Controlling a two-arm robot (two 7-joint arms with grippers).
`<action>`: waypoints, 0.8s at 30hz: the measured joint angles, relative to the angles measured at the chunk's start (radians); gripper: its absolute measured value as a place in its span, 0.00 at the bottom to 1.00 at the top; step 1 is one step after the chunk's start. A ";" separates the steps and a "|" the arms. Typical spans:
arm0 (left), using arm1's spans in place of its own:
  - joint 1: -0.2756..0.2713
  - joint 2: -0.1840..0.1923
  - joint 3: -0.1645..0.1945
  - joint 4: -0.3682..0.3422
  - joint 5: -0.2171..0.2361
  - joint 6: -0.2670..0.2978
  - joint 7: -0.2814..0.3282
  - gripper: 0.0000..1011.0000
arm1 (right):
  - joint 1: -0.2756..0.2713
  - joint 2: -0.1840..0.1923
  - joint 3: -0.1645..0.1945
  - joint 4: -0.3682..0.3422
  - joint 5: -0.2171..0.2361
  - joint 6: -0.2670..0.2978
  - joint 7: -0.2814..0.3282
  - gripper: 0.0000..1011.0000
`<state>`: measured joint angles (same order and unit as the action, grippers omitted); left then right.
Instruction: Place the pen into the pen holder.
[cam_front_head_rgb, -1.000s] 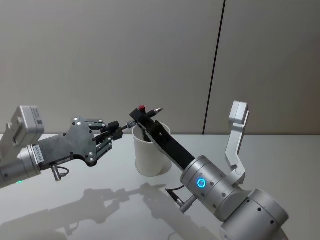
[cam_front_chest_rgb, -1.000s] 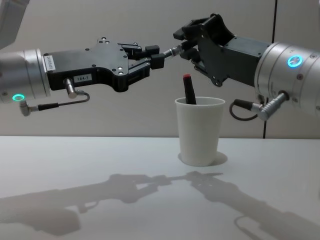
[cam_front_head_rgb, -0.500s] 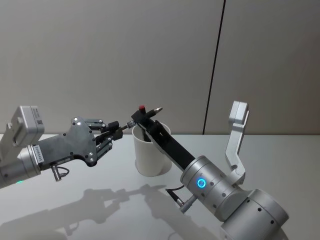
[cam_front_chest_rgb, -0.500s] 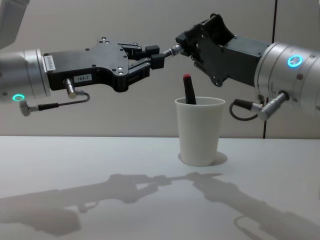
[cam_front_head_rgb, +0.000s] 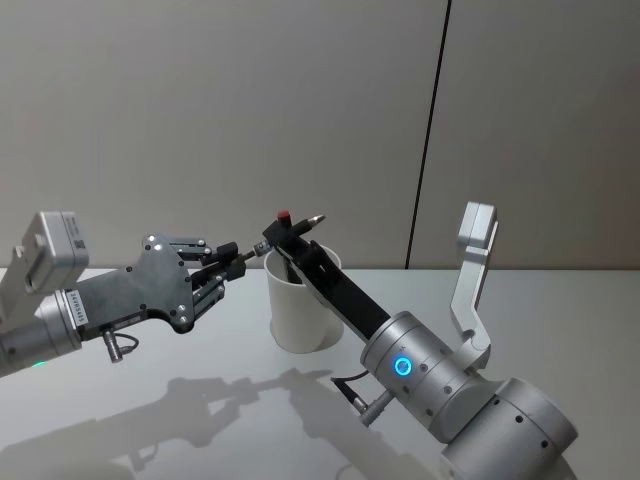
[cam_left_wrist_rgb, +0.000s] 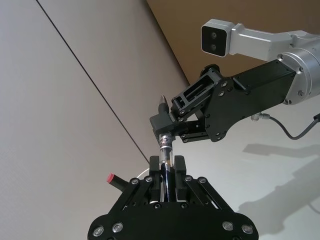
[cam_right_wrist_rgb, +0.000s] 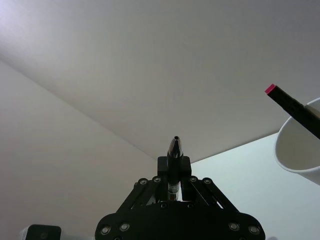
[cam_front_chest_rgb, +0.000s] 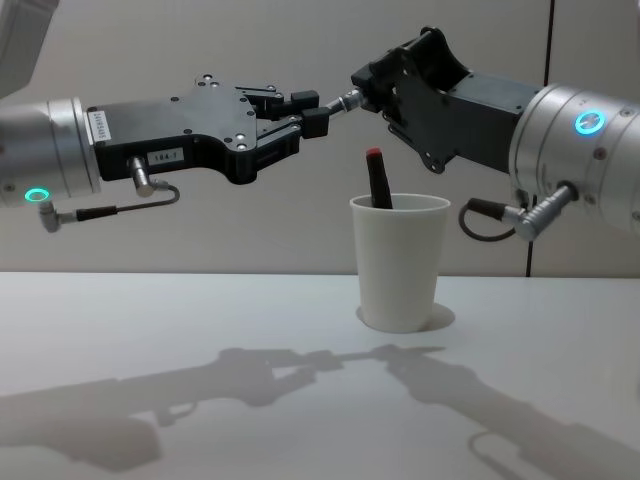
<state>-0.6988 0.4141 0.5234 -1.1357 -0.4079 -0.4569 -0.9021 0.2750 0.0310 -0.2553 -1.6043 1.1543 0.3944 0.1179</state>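
A dark pen (cam_front_head_rgb: 250, 255) with a silver band hangs level above and to the left of the pen holder (cam_front_head_rgb: 300, 315), a plain white paper cup on the table. My left gripper (cam_front_head_rgb: 231, 258) is shut on one end of it. My right gripper (cam_front_head_rgb: 276, 240) is shut on the other end, with the pointed tip sticking out past its fingers. From the chest, the pen (cam_front_chest_rgb: 340, 101) bridges the left gripper (cam_front_chest_rgb: 314, 108) and the right gripper (cam_front_chest_rgb: 366, 90) just above the cup's (cam_front_chest_rgb: 397, 270) rim. The right wrist view has the pen tip (cam_right_wrist_rgb: 174, 146) beyond its gripper (cam_right_wrist_rgb: 174, 164).
A second, dark marker with a red cap (cam_front_chest_rgb: 377, 180) leans inside the cup, its cap (cam_front_head_rgb: 284, 216) close under the right gripper. The pale table (cam_front_chest_rgb: 200, 320) spreads around the cup, with a grey wall behind it.
The right gripper's fingers have closed on the pen's end. The left gripper, the pen and the cup have stayed where they were.
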 joint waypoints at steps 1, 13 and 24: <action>0.000 0.000 0.000 0.000 0.000 0.000 0.000 0.17 | 0.000 0.000 0.000 0.000 0.000 0.000 0.000 0.13; 0.000 0.000 0.000 0.000 0.000 0.000 0.000 0.45 | 0.000 0.000 0.000 0.000 0.000 0.000 0.000 0.13; 0.000 0.000 0.000 0.000 0.000 0.000 0.000 0.80 | 0.000 0.000 0.000 0.000 0.000 0.000 0.000 0.13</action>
<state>-0.6988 0.4141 0.5233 -1.1358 -0.4079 -0.4570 -0.9022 0.2750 0.0310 -0.2553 -1.6043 1.1542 0.3944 0.1179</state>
